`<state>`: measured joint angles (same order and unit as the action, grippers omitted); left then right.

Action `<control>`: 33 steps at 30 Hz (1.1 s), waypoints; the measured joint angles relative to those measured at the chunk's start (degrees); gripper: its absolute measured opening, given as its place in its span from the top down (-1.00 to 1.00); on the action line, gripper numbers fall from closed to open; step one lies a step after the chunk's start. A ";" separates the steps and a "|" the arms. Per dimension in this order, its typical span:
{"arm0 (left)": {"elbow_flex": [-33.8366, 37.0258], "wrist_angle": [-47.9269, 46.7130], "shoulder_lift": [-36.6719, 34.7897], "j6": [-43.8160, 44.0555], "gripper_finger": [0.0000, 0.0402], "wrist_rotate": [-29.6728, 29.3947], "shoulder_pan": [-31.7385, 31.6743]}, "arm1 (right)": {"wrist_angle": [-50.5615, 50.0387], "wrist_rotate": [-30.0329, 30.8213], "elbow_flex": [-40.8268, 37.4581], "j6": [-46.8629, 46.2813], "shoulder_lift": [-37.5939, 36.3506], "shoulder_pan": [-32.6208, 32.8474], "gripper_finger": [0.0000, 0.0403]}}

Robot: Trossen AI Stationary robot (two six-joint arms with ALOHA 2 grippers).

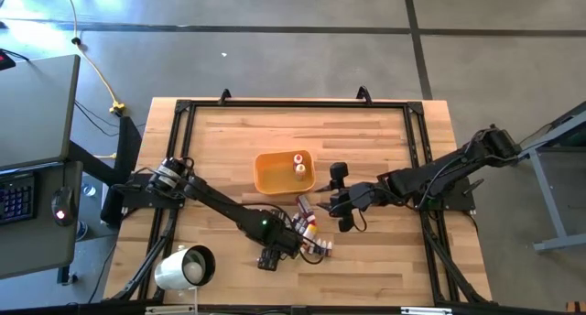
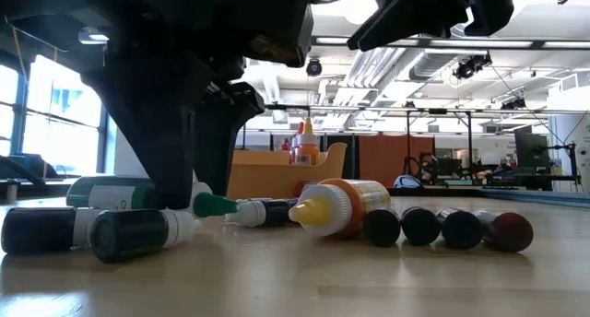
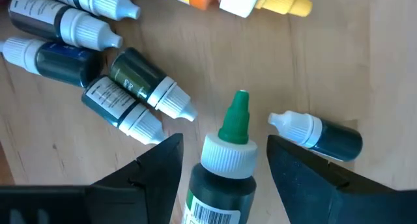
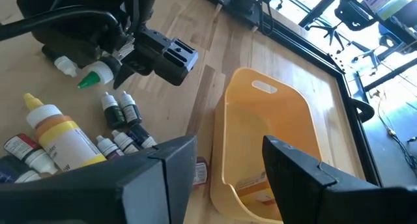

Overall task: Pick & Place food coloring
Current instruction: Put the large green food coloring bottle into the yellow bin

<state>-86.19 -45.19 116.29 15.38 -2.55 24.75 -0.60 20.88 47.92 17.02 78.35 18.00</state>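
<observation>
The wooden table [image 1: 385, 150] had a black frame along its edges. An orange tray [image 1: 275, 179] sat near its middle, holding two small bottles. Just in front of the tray, a cluster of food coloring bottles [image 1: 311, 233] lay on their sides on the bare wood, among them a green-tipped bottle [image 3: 225, 165] and a larger yellow-capped bottle [image 2: 339, 206]. A white cylindrical object [image 1: 186, 267] lay at the table's front left corner.

bottles [image 1: 311, 234] before tray [image 1: 271, 179], two inside
</observation>
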 joint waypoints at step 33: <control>0.02 -0.40 0.31 0.29 -0.10 -0.57 0.02 | -0.02 -0.04 0.00 -0.04 0.02 0.00 0.16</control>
<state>-86.17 -45.58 116.60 15.66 -3.12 24.77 -0.62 20.84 47.92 16.98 78.37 18.00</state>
